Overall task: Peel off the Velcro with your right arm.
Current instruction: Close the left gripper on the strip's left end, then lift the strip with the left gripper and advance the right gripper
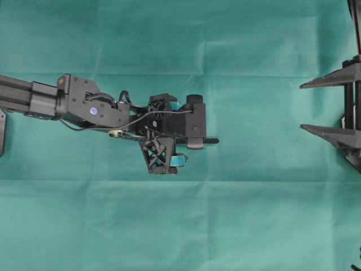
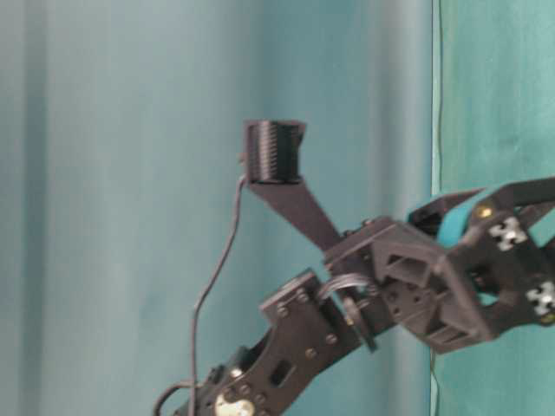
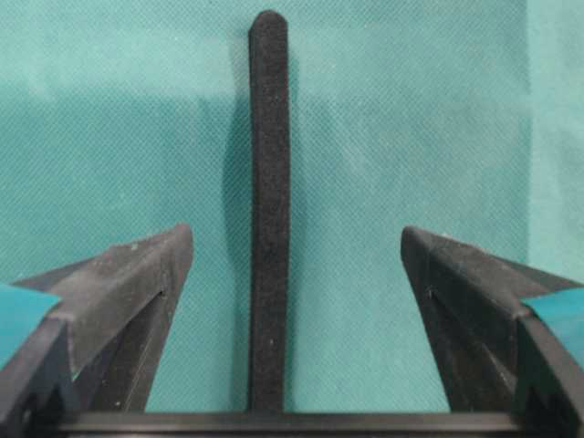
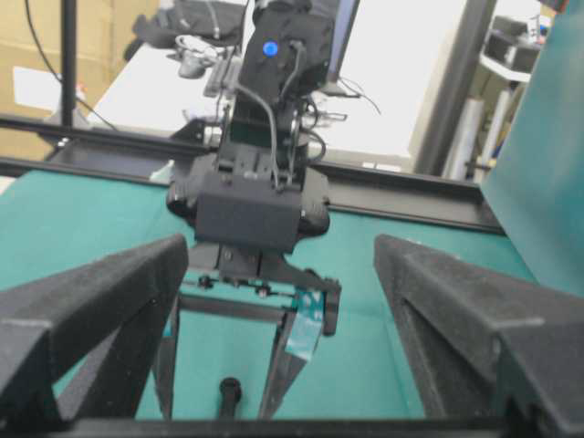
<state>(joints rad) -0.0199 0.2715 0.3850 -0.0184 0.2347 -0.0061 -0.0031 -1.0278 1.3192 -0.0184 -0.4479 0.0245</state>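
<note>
The Velcro point(image 3: 269, 210) is a thin black strap with a rounded tip. It rises from the bar between the fingers of my left gripper point(image 3: 297, 235), which is open; neither teal-taped finger touches it. From above, the strap's tip point(image 1: 211, 140) pokes out to the right past the left wrist camera box, over the left gripper point(image 1: 189, 135). My right gripper point(image 1: 301, 106) stands open at the right edge, well apart from the strap. Its own view looks between its wide-spread fingers point(image 4: 278, 251) at the left arm and the strap's round end point(image 4: 230, 392).
Green cloth point(image 1: 180, 226) covers the table. The left arm point(image 1: 84, 104) reaches in from the left edge to the middle. A black rail point(image 4: 411, 205) runs along the table's far edge, with clutter behind it. In the table-level view, the left wrist camera box point(image 2: 273, 152) sits high.
</note>
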